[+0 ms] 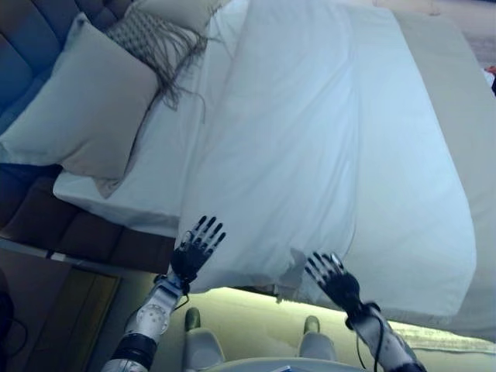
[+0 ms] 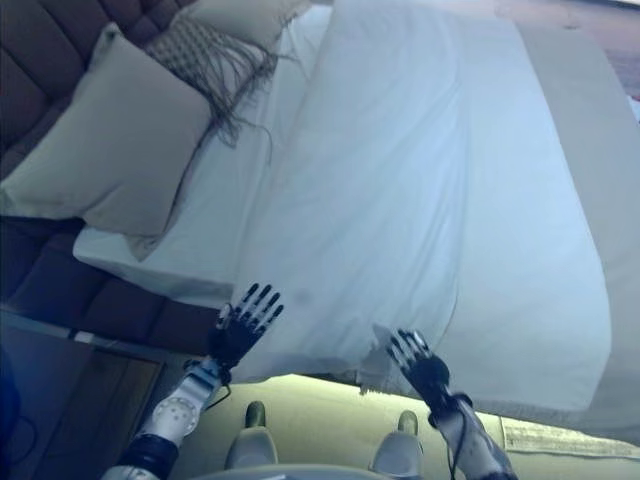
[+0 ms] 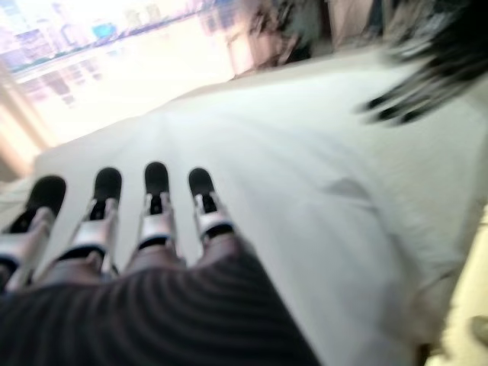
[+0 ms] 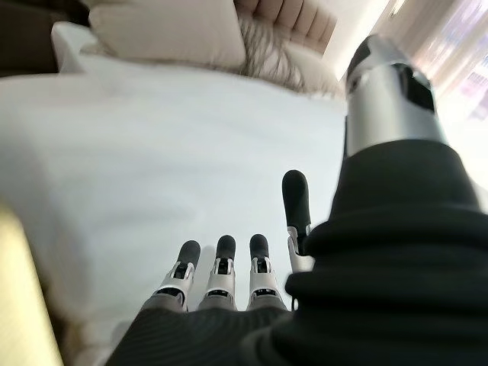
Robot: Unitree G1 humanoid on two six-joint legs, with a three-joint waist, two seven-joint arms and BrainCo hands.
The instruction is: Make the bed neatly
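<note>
A white duvet [image 1: 310, 147] lies over the bed, its near edge hanging at the bedside. A beige pillow [image 1: 85, 108] and a fringed grey cushion [image 1: 151, 43] lie at the headboard end on the left. My left hand [image 1: 195, 248] is open with straight fingers at the duvet's near left edge; its fingers [image 3: 156, 202] show straight over the white cloth. My right hand [image 1: 332, 275] is open at the duvet's near edge beside a small fold; its fingers [image 4: 221, 274] are straight. Neither hand holds cloth.
A dark padded headboard [image 1: 31, 46] runs along the left. A beige bed cover [image 1: 465, 132] lies along the far right side. A white sheet [image 1: 167, 147] shows bare between the pillows and the duvet. Floor [image 1: 248, 318] lies below the bed's edge.
</note>
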